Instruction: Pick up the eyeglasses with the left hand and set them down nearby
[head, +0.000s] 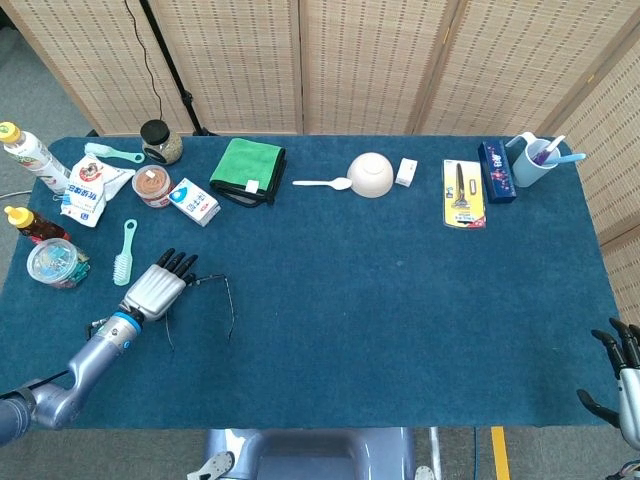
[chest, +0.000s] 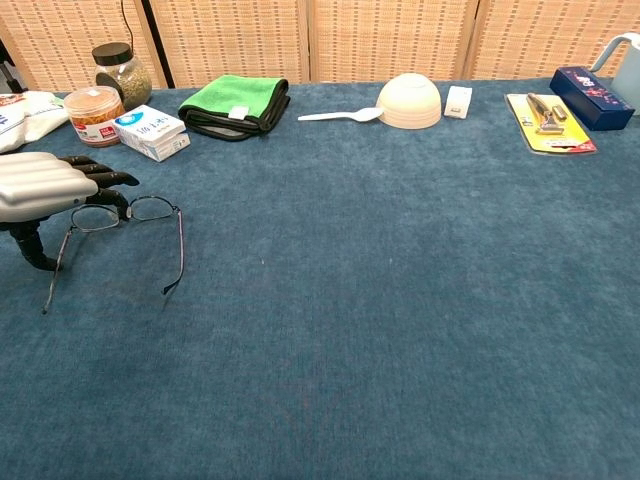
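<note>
Blue tablecloth (chest: 400, 330); thin-wire eyeglasses (chest: 135, 212), temples unfolded, clear lenses.

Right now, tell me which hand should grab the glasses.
Left. The left hand is already at the glasses, fingertips over the near lens. The right hand sits off the table's near right corner, a whole table-width away.

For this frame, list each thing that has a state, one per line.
eyeglasses: unfolded, arms open, on the table
left hand: fingertips at the glasses' frame; grip unclear
right hand: holds nothing, fingers apart, at the table's edge
bowl: upside down
green cloth: folded
glass jar: lid on
blue cup: upright, toothbrush inside
</note>
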